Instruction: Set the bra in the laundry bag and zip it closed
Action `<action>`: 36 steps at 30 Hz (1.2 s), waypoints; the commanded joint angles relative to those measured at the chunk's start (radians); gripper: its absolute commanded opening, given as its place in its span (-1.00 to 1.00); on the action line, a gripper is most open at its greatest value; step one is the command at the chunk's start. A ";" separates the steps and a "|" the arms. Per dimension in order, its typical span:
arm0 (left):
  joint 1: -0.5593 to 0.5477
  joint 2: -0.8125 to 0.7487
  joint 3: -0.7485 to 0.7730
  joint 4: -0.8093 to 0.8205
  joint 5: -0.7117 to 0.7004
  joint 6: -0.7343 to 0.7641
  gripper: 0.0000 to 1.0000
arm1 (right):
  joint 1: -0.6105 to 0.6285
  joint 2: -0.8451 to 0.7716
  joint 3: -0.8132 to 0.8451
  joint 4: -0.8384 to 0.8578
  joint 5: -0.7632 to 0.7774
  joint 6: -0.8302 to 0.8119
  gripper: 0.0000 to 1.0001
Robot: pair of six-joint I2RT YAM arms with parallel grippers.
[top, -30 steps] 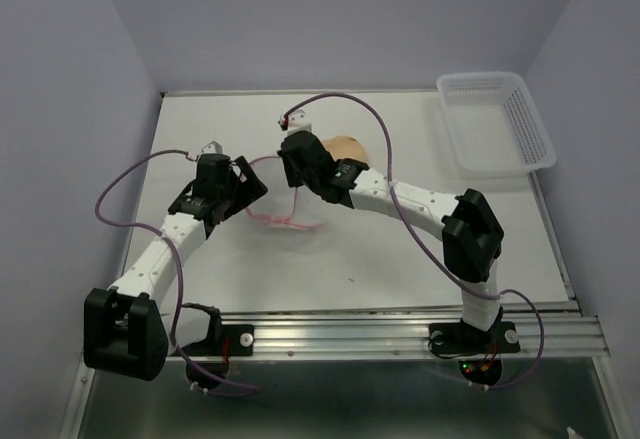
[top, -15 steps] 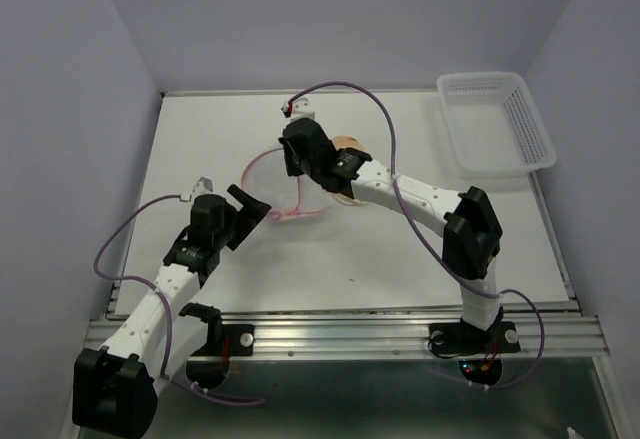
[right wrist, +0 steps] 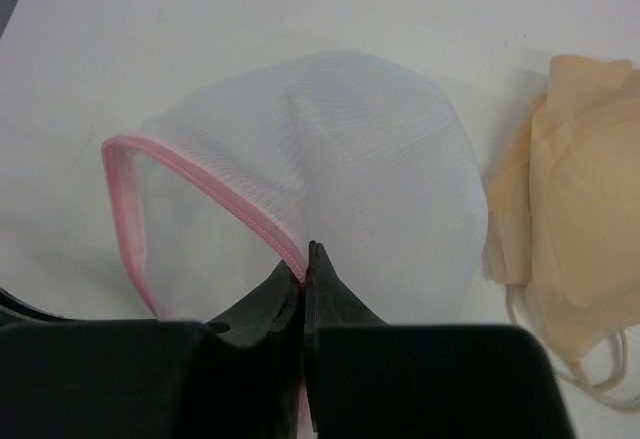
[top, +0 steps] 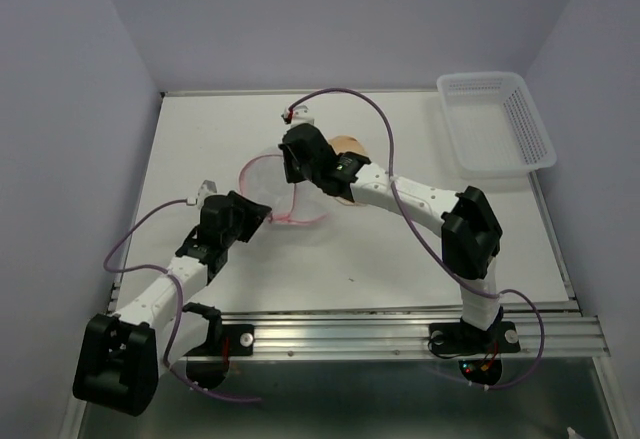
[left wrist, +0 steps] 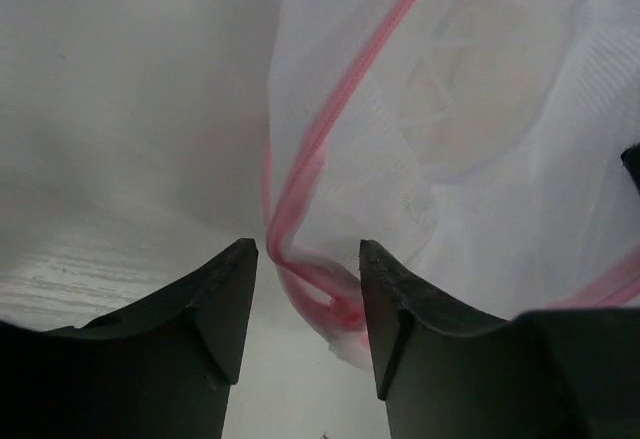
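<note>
The laundry bag (top: 270,184) is a white mesh pod with a pink rim, lying mid-table. My right gripper (top: 294,171) is shut on the far part of that rim (right wrist: 285,239) and holds the mouth up and open. The tan-peach bra (right wrist: 575,229) lies on the table just right of the bag, partly hidden behind the right arm in the top view (top: 347,144). My left gripper (left wrist: 305,249) sits at the bag's near edge. Its jaws stand apart, with a folded corner of the pink rim (left wrist: 325,289) between them, close to the right finger.
A white plastic lattice basket (top: 495,124) stands at the back right corner. Purple cables loop over both arms. The table's metal rail (top: 400,329) runs along the near edge.
The right gripper still holds up the bag's rim, so the mouth stays open. The left arm drew back toward me, and its jaws have narrowed around the bag's near corner.
</note>
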 commanded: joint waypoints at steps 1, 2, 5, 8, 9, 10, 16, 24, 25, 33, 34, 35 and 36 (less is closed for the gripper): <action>-0.008 0.054 0.026 0.085 -0.005 0.028 -0.25 | -0.001 -0.036 -0.017 0.032 0.009 0.024 -0.99; -0.009 0.059 0.027 0.088 0.003 0.026 -0.45 | -0.001 -0.038 -0.016 0.032 0.016 0.024 -0.99; -0.009 0.030 0.043 0.059 0.020 0.034 -1.00 | -0.001 -0.044 -0.008 0.031 0.082 0.008 -0.99; -0.011 -0.059 0.101 -0.073 -0.029 0.069 -1.00 | -0.001 -0.056 0.007 0.032 0.197 -0.051 -0.99; -0.011 -0.091 0.130 -0.190 -0.075 0.081 -1.00 | -0.001 -0.062 0.012 0.034 0.245 -0.058 -0.99; -0.009 -0.099 0.168 -0.249 -0.104 0.095 -1.00 | -0.001 -0.067 0.020 0.034 0.259 -0.069 -0.98; -0.011 -0.021 0.460 -0.440 -0.230 0.221 -1.00 | -0.001 -0.102 0.076 0.042 0.197 -0.109 -0.93; -0.011 0.096 0.535 -0.650 -0.236 0.250 -1.00 | -0.001 -0.220 -0.178 0.040 0.187 -0.002 -0.89; -0.011 0.102 0.538 -0.658 -0.232 0.258 -1.00 | -0.001 -0.226 -0.198 0.039 0.155 0.012 -0.89; -0.012 0.177 0.600 -0.707 -0.215 0.322 -1.00 | -0.001 -0.255 -0.301 0.032 0.015 0.048 -0.72; -0.012 0.196 0.606 -0.702 -0.210 0.331 -1.00 | -0.001 -0.257 -0.302 0.031 0.003 0.044 -0.64; -0.012 0.206 0.619 -0.695 -0.183 0.356 -1.00 | -0.012 -0.260 -0.302 0.031 -0.002 0.044 -0.60; -0.011 0.219 0.627 -0.679 -0.166 0.369 -1.00 | -0.012 -0.263 -0.301 0.032 -0.005 0.041 -0.60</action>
